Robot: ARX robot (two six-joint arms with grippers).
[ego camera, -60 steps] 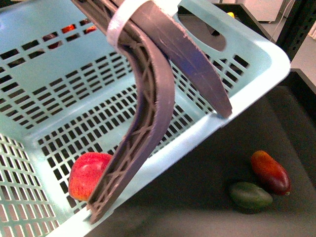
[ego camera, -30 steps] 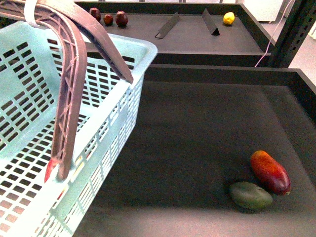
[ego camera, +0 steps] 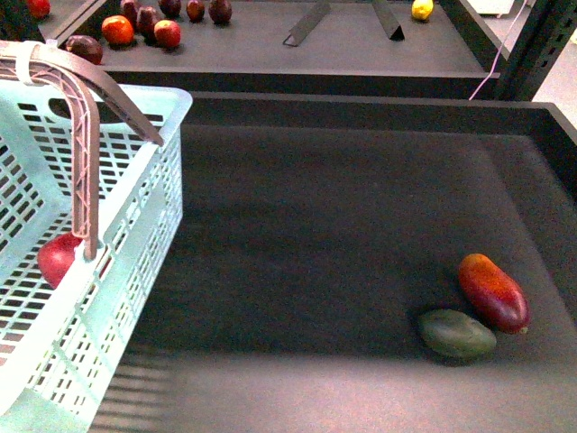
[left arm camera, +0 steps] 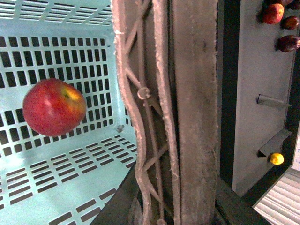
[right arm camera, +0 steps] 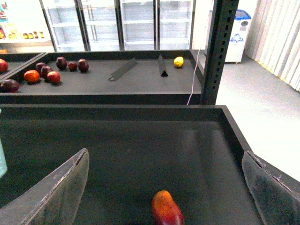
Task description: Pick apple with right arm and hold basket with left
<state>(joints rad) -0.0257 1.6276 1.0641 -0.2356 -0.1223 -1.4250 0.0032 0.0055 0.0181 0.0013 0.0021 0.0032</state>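
The apple (left arm camera: 54,107) lies inside the basket (ego camera: 144,162) at the near left, which tilts because it hangs by its handle (ego camera: 86,162); I cannot tell the left gripper's clasp, and the right gripper (right arm camera: 165,159) gapes empty

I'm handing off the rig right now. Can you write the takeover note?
Right gripper: open, empty.
Left gripper: grip not visible; the basket hangs tilted with its handle raised, so probably held.
Apple: inside the basket.
Done: apple is in the basket.
Left to do: confirm the left hold, keep the basket steady.
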